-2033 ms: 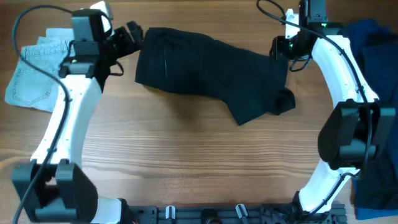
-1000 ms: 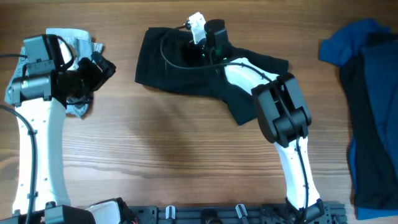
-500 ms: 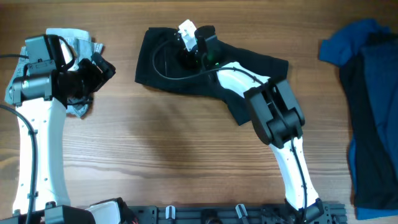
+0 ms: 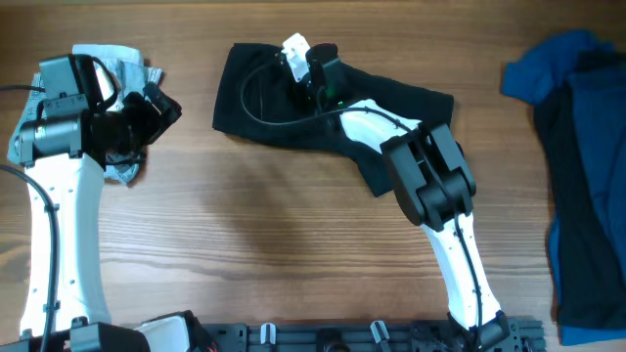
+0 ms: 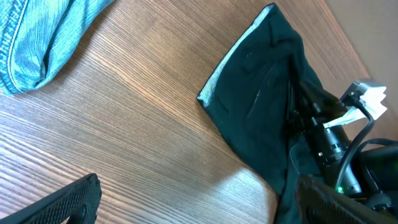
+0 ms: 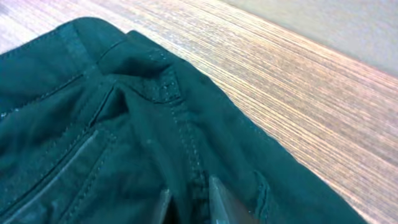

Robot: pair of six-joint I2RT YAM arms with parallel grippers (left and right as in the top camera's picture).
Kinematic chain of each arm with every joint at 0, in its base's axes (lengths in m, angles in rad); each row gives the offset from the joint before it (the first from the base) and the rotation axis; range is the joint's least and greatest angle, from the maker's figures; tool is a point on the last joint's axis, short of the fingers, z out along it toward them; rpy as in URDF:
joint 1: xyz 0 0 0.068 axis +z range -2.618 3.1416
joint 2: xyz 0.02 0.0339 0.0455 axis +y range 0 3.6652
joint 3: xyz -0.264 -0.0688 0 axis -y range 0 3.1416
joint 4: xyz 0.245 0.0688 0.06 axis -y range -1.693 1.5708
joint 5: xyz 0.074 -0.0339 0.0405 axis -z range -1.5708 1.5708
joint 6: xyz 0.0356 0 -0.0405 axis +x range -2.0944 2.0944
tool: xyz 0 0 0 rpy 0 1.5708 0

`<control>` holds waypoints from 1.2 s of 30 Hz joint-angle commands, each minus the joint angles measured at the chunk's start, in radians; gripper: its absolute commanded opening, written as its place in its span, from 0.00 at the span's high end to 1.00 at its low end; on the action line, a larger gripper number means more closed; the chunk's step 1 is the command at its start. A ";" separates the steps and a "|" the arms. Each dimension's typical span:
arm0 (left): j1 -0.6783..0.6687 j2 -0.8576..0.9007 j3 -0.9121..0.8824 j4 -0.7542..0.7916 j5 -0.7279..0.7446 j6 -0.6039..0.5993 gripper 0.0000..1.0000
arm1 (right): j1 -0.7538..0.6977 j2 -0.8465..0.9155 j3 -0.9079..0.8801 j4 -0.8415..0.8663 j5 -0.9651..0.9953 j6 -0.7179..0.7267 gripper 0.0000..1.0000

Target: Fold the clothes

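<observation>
- The royal-blue garment (image 4: 548,59) and the dark navy garment (image 4: 587,196) lie heaped at the table's (image 4: 293,254) right edge, well apart from both grippers. They pose little risk now, but I judge that a wide swing of the right arm (image 4: 430,186) back to its own side could drag them.
- The right arm stretches across the near leg of the black shorts (image 4: 245,112), which lie spread on the far middle of the table. If the arm sinks while pulling, it could press on that leg and bunch the cloth instead of folding it.
- The left gripper (image 5: 199,183) hangs with its fingers wide apart, holding nothing, just beside the shorts' left edge. With nothing pinning that edge, a one-sided pull may slide the whole garment rather than turn it over.
- The right gripper (image 6: 189,199) has its fingertips closing on a stitched seam ridge near the shorts' far edge. The bite looks thin, perhaps one layer only, so the seam could slip free on lifting, or only the top layer could rise and leave a skewed fold.
- The light-blue denim shorts (image 5: 37,43) lie crumpled at the far left, partly under the left arm, which could snag them when it moves.
</observation>
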 commanded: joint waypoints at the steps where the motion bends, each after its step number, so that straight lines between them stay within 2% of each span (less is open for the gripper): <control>1: -0.003 0.000 0.006 0.014 -0.014 0.019 0.00 | 0.000 -0.100 0.009 -0.018 -0.027 0.014 0.96; 4: -0.003 0.000 0.006 0.032 -0.014 0.019 0.00 | 0.000 -0.211 0.009 -0.145 -0.134 0.019 0.96; 7: -0.003 0.000 0.006 0.060 -0.014 0.019 0.01 | 0.002 -0.396 0.009 -0.430 -0.193 0.043 0.96; 10: -0.003 0.000 0.006 0.083 -0.014 0.018 0.00 | 0.003 -0.499 0.009 -0.638 -0.197 0.042 0.96; 15: -0.003 0.000 0.006 0.120 -0.014 0.018 0.00 | 0.065 -0.535 0.009 -0.979 -0.351 0.043 0.96; 18: -0.003 0.000 0.006 0.144 -0.014 0.018 0.00 | 0.134 -0.535 0.009 -1.150 -0.351 0.044 0.96; 25: -0.003 0.000 0.006 0.158 -0.014 0.018 0.00 | 0.303 -0.535 -0.002 -1.363 -0.348 0.071 0.95; 26: -0.003 0.000 0.006 0.158 -0.014 0.018 0.00 | 0.320 -0.535 -0.006 -1.381 -0.348 0.071 0.71; 27: -0.003 0.000 0.006 0.158 -0.014 0.018 0.00 | 0.330 -0.535 -0.006 -1.399 -0.347 0.070 0.41; 29: -0.003 0.000 0.006 0.158 -0.014 0.018 0.00 | 0.336 -0.541 -0.006 -1.431 -0.348 0.070 0.31; 30: -0.003 0.000 0.006 0.159 -0.014 0.018 0.00 | 0.332 -0.562 -0.005 -1.434 -0.347 0.070 0.22; 33: -0.004 0.000 0.006 0.166 -0.013 0.018 0.01 | 0.290 -0.657 0.016 -1.432 -0.246 0.095 0.14; 34: -0.010 0.000 0.006 0.168 -0.012 0.018 0.04 | 0.264 -0.690 0.017 -1.432 -0.167 0.141 0.13; 36: -0.058 0.001 0.006 0.203 -0.009 0.019 0.20 | 0.158 -0.766 0.017 -1.433 -0.068 0.206 0.14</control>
